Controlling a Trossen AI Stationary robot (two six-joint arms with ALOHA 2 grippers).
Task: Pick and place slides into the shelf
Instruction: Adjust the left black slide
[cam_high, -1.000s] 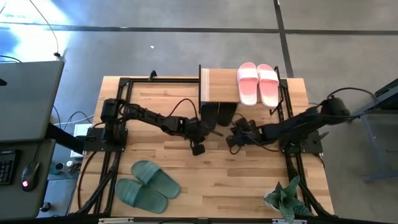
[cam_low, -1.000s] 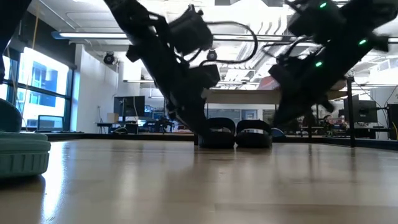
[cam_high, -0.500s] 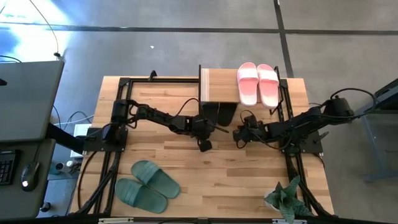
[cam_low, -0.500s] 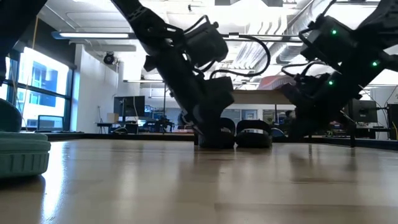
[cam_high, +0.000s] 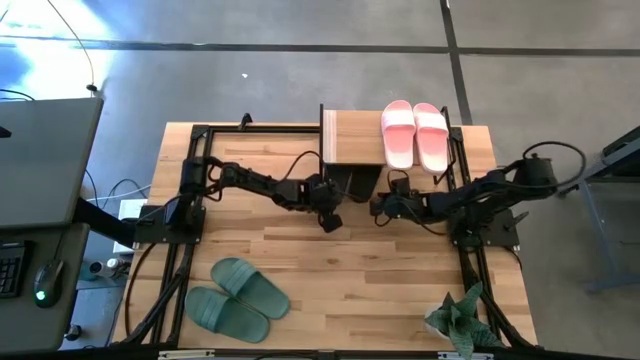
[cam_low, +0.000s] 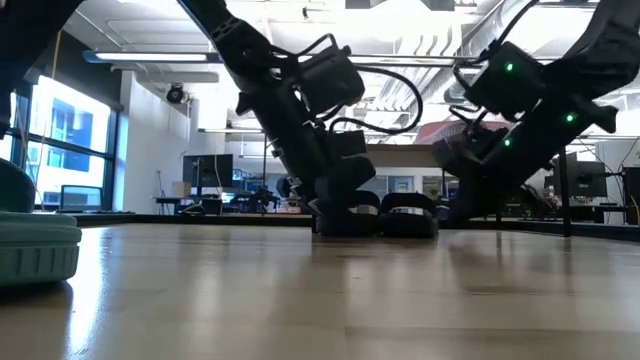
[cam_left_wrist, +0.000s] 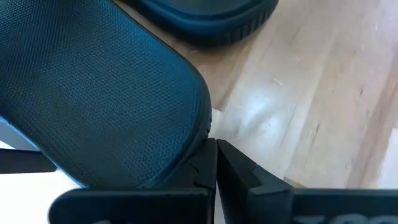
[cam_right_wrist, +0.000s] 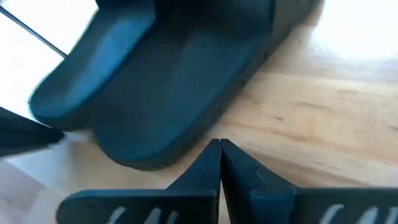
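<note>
The pair of black slides lies on the table under the shelf, heels toward the near edge. They also show in the low view. The pink slides rest soles down on the shelf's plank top. The dark green slides lie on the table near its near left corner. My left gripper is shut, low at the heel of the left black slide. My right gripper is shut, just before the heel of the right black slide. My left gripper lies with its shut fingers against the heel rim of the left black slide, slanting down from the table's left side. The slide lies flat on the table. My right gripper has its shut tips at the right black slide's heel rim; I cannot tell whether they touch.
A small potted plant stands at the near right corner. Black arm frames run along both sides of the table. Bare wood lies between the green slides and the plant. A desk with a mouse stands off the table's left.
My left gripper has moved toward the far edge and a little right, up to the black slides under the shelf. My right gripper has swung toward the right, then come back toward the far edge, close to the slides' heels. Both have stayed shut.
</note>
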